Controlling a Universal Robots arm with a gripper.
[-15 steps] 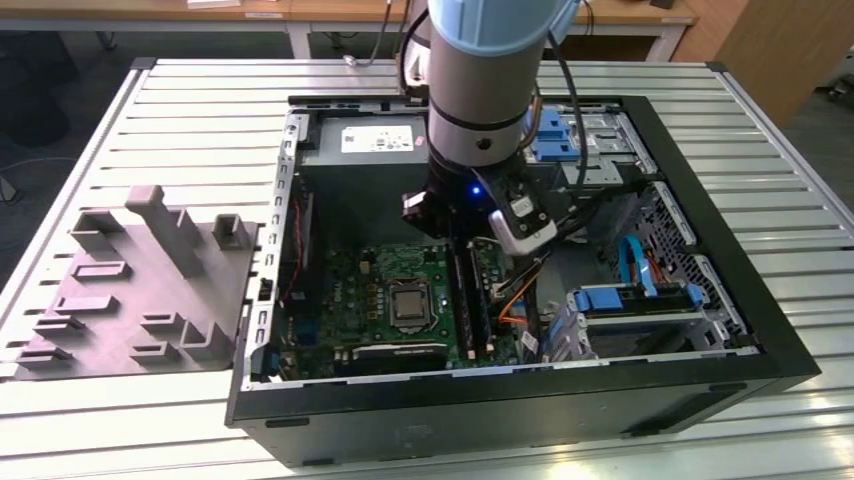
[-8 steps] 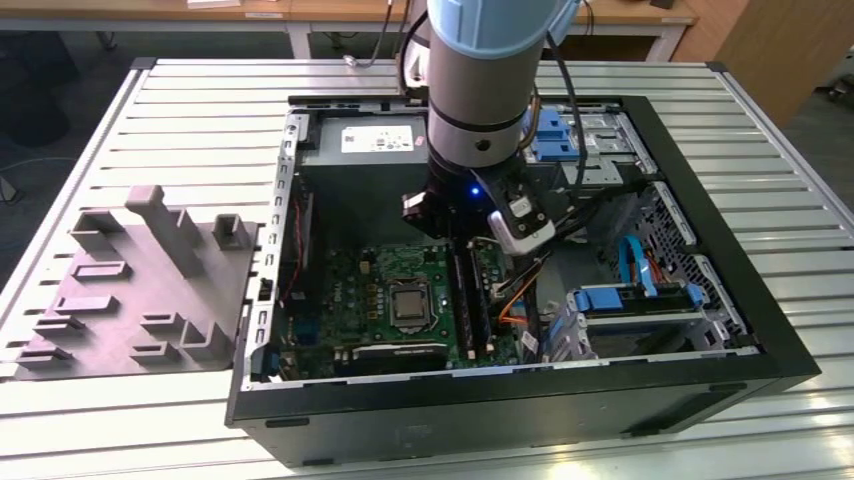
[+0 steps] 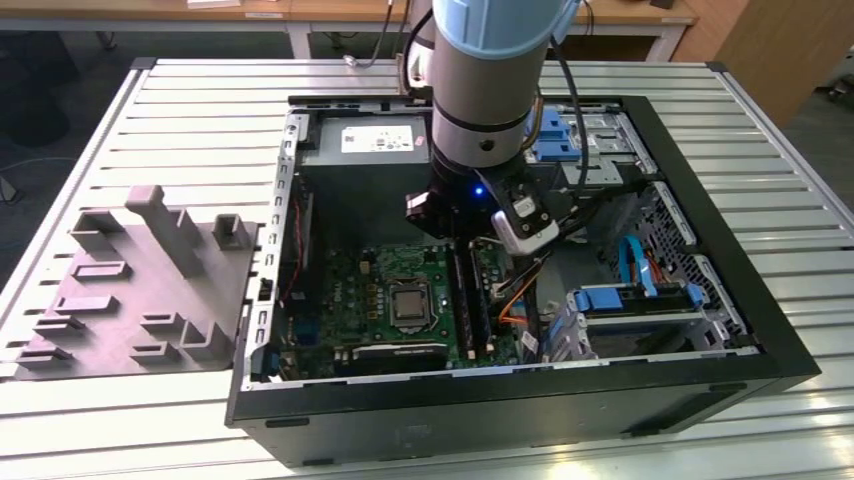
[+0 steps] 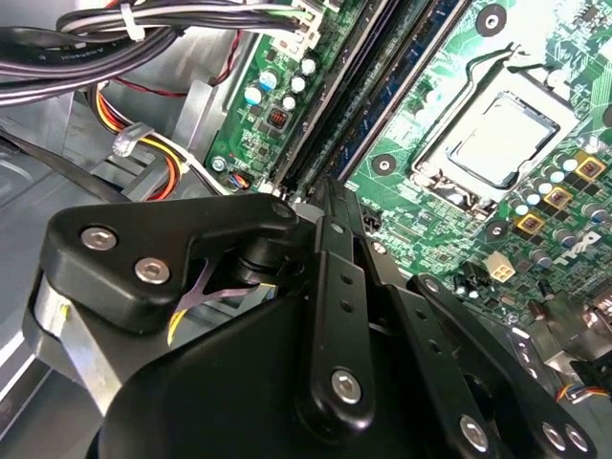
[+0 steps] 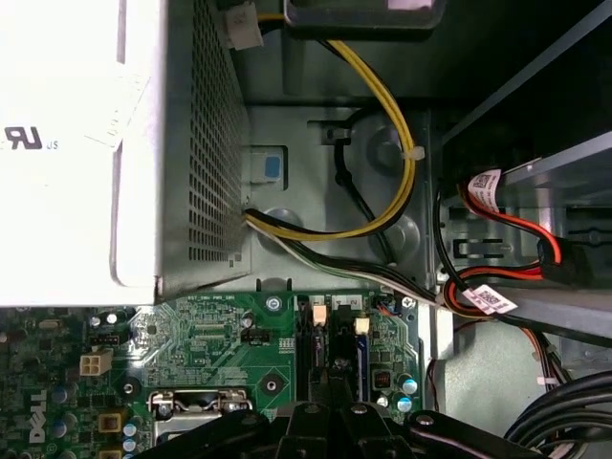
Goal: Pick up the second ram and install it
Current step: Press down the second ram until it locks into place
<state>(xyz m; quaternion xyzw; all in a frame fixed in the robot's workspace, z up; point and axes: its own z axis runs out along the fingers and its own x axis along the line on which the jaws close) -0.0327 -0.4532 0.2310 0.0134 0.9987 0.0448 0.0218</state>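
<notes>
The slatted metal table [image 3: 200,100] carries an open computer case [image 3: 747,330]. A grey moulded fixture [image 3: 134,290] lies outside the case, well apart from the processor socket [image 3: 407,303].

The arm [image 3: 487,80] descends into the case above the socket. The power supply [image 3: 367,140] sits at the case wall beyond it. The green motherboard [image 3: 347,290] surrounds the socket.

The long black memory slots [image 3: 467,295] run just beside the socket, on the exterior view's right.

The gripper [image 4: 325,186] stands over one end of those slots, near the socket. Its fingers [image 4: 337,277] are drawn together, with no gap visible at the tips.

The second ram [image 4: 402,76] stands upright in a slot just beside the socket, running away from the fingertips. Whether the tips touch its upper edge cannot be told.
</notes>
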